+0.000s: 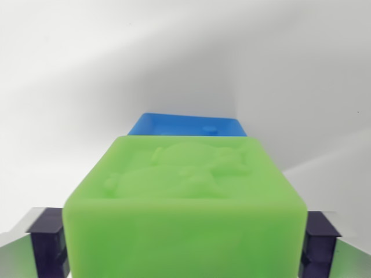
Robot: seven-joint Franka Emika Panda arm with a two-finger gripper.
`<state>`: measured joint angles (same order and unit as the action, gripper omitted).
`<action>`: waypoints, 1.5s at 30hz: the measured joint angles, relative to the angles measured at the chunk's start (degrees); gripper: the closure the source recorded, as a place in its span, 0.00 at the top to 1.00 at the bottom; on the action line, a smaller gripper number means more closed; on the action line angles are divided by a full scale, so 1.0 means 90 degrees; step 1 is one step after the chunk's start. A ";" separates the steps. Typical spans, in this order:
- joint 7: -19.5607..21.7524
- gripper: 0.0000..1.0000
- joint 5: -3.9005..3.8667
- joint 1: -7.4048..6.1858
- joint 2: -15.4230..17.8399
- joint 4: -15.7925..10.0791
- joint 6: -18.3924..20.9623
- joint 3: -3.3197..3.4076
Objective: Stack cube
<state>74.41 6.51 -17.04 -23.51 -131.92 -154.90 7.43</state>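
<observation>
A green cube (185, 202) with a raised figure on its top face fills the lower middle of the wrist view. My gripper (184, 240) is shut on it, one dark finger pad (49, 240) pressing its left side and the other its right side. Just behind the green cube, a blue cube (185, 124) shows only its top face and a small stud. The green cube hides the rest of the blue one, so I cannot tell whether the two touch.
A plain white surface (87, 75) lies all around, with soft grey shadows across the middle and right.
</observation>
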 joint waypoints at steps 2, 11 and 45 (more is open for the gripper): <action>0.0000 1.00 0.0000 0.0000 0.0000 0.0000 0.0000 0.0000; 0.0000 1.00 0.0000 0.0000 0.0000 0.0000 0.0000 0.0000; 0.0149 1.00 -0.0218 -0.0096 0.0841 -0.0069 0.0731 0.0142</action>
<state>75.75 4.54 -17.91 -15.94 -132.54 -148.32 8.71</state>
